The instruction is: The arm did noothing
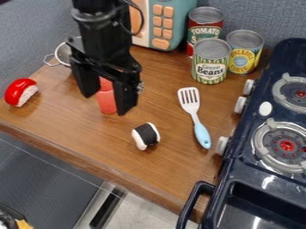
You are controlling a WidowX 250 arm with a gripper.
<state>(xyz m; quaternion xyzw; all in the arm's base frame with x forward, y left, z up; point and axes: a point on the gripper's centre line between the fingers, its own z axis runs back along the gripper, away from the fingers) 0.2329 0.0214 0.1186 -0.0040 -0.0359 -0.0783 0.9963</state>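
The black gripper hangs at the upper left over the wooden counter, its fingers apart and pointing down. Between and behind them a red-pink object shows, partly covered by the gripper; whether they touch it, I cannot tell. To the gripper's lower right lies a white sushi piece with a black band. A red-topped white sushi piece rests at the counter's left. Right of the gripper is a spatula with a white head and light blue handle.
Three cans, one labelled green and white, stand at the back beside a teal toy microwave. A small strainer is partly behind the arm. The dark blue toy stove borders the right, and the wooden counter's front edge runs diagonally.
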